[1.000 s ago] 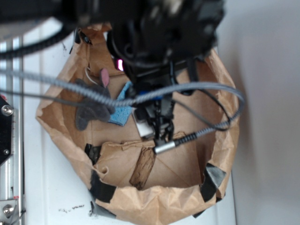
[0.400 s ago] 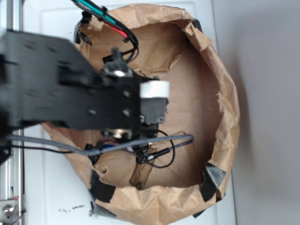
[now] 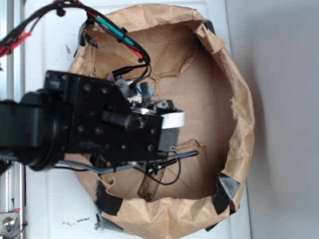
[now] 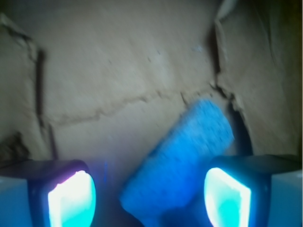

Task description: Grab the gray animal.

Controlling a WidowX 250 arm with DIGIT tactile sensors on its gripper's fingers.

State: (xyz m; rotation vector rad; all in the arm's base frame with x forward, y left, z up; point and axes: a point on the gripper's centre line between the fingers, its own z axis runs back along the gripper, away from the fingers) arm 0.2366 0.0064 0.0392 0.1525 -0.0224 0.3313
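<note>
Exterior view: the black robot arm (image 3: 84,124) extends from the left over a brown paper-lined basin (image 3: 239,114) set on a white surface (image 3: 50,209), and covers most of the basin's left half. Black tape patches (image 3: 227,191) sit on the basin's lower rim. Cables (image 3: 114,32) run from the upper left down to the arm's front end. A small pink patch (image 3: 109,76) shows at the arm's upper edge; whether it belongs to the gray animal cannot be determined. No other part of the gray animal is visible in either view, so its position is not established beyond that patch; the arm hides the area beneath it. Wrist view: the gripper (image 4: 149,198) is spread wide, with one lit fingertip (image 4: 71,198) at lower left and the other at lower right. Between them, on the crumpled brown paper floor (image 4: 118,71), lies a blue sponge (image 4: 182,156), set at a diagonal and closer to the right fingertip. Neither fingertip is seen to touch the sponge, and nothing is held between the fingers.
</note>
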